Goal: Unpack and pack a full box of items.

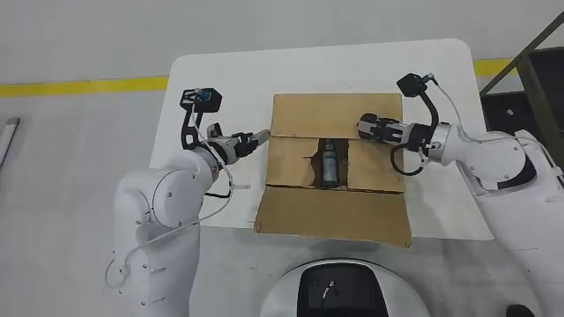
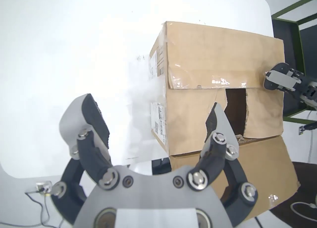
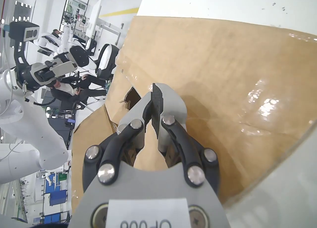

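Cardboard box sits mid-table, top half closed. Far flap is folded flat over the top. Near flap is splayed out toward the robot and runs past the table's near edge. Both side flaps are down with a gap between them. Through that gap a dark bottle lies inside the box, narrow end toward the far side. Shiny tape remnants run along the far flap's edge and at the box corners. Left gripper is off the box's left side, just beside the top edge, level with the flaps. Its fingers are spread wide with nothing between them, and I see no contact with the cardboard. Right gripper is over the right part of the far flap, close to the gap and the flap's edge. Its fingers are clenched together, with no cardboard visibly pinched between the pads. Can't tell whether the tips press on the flap or sit just above it. The two grippers face each other across the box top, well apart.
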